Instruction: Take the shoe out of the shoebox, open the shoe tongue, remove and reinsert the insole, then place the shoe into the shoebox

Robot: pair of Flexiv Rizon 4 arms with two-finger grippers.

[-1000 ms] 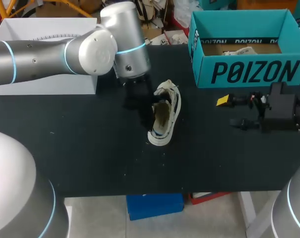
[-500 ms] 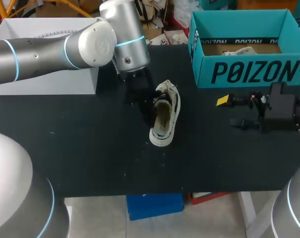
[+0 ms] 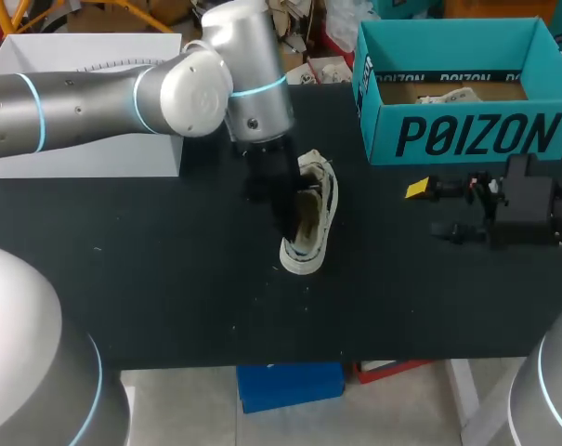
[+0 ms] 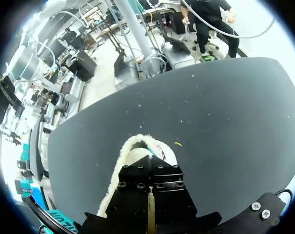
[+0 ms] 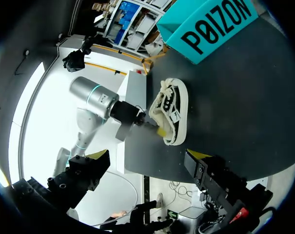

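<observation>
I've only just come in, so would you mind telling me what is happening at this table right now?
The shoe is out of the teal shoebox and sits on the black table. The left gripper is pushed down into the shoe's opening, apparently working inside it; whether it grips anything is hidden. The right gripper is off to the side in front of the shoebox, open and holding nothing.
</observation>
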